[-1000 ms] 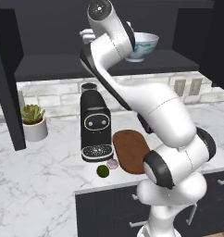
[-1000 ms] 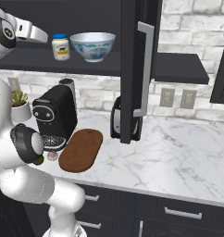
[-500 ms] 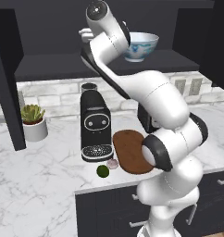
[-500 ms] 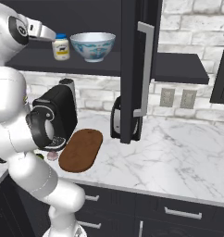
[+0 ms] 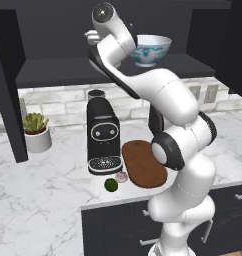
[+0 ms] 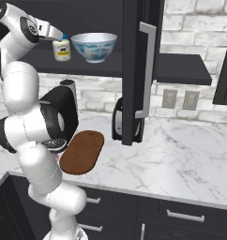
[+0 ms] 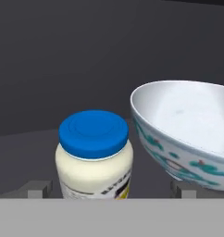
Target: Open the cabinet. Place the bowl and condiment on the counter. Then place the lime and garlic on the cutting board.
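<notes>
Gripper [image 7: 107, 190] wide open, holding nothing; the blue-lidded condiment jar [image 7: 94, 155] stands upright straight ahead between its fingertips; bowl [image 7: 190, 132] just beside.

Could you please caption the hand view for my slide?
Open end effector approaching the blue-lidded condiment beside the bowl.

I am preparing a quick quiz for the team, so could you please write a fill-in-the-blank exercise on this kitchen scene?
1. The condiment jar has a round ____ lid.
2. On the cabinet shelf, the bowl stands beside the ____.
3. The lime lies on the ____, in front of the coffee machine.
4. The gripper faces the jar with its jaws ____.

Missing words: blue; condiment; counter; open
</notes>
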You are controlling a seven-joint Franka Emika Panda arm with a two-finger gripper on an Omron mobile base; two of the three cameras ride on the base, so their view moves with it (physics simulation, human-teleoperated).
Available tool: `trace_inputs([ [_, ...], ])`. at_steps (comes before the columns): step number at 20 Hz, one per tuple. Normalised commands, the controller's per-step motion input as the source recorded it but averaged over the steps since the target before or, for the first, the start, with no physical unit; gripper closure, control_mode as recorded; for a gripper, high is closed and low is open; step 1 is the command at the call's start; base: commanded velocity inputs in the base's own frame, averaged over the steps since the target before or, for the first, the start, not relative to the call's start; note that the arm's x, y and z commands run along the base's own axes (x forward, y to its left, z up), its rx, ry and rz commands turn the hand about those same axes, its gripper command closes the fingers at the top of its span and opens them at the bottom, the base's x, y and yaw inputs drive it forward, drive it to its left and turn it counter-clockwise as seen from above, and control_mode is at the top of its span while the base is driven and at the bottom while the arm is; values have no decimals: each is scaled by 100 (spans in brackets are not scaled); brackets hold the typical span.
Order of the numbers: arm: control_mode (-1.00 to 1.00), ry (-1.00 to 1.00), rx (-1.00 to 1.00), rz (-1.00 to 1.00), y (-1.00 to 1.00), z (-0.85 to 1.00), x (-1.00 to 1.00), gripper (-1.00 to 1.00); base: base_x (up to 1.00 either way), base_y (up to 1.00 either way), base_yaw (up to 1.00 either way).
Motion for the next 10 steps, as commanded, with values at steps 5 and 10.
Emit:
trace_inputs([
  [5,-100,-1,0,0,0,-2,36,-100,0,0,0],
  [10,-100,-2,0,2,0,0,23,-100,0,0,0],
])
